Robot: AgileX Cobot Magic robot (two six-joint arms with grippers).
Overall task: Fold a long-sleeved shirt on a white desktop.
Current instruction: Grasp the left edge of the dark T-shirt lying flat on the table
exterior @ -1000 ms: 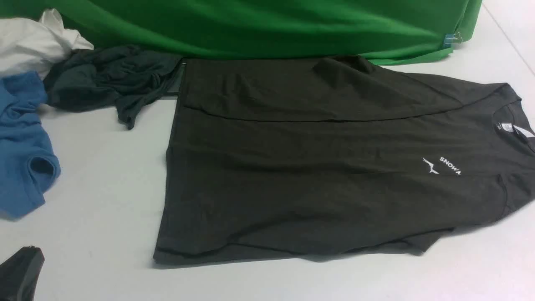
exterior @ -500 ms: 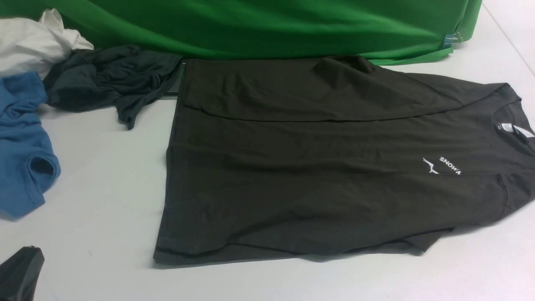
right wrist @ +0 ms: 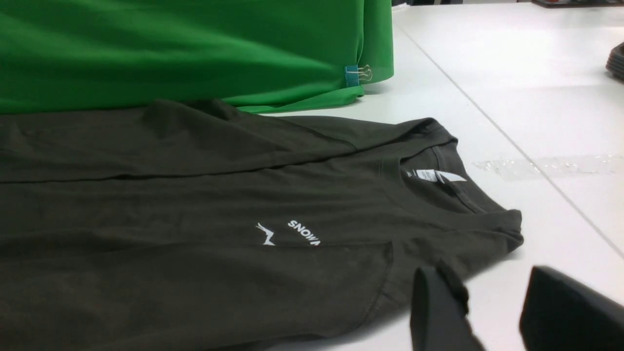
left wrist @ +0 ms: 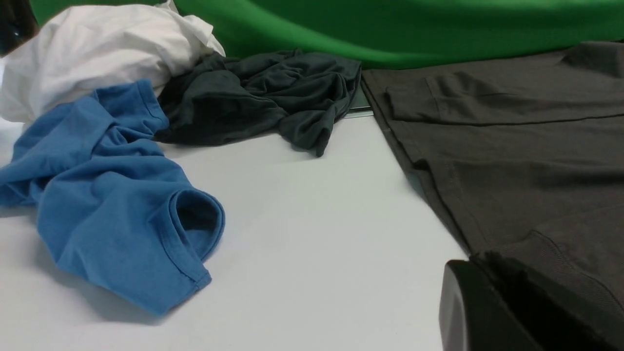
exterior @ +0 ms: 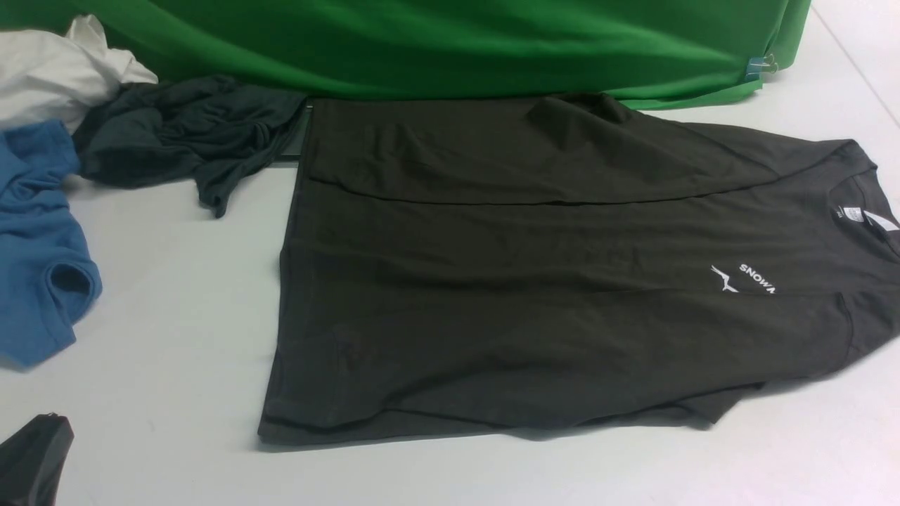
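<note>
Front view: charcoal long-sleeved shirt (exterior: 534, 295) flat; left hand (exterior: 42, 436) closed, right hand (right wrist: 492, 297) open.

White "SNOWA" lettering (exterior: 757, 278) — on chest of the long-sleeved shirt (exterior: 527, 316)

Lab-like test studio: green cloth backdrop (right wrist: 185, 48) clipped up beyond the fingers (right wrist: 438, 312) of the right gripper (right wrist: 487, 287), white desktop (right wrist: 512, 73) beneath.

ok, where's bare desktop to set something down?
Bare white desktop between the crumpled blue garment and the charcoal long-sleeved shirt, plus the strip nearer than the shirt. Crowded far left: white cloth, slate-grey garment against green backdrop.
</note>
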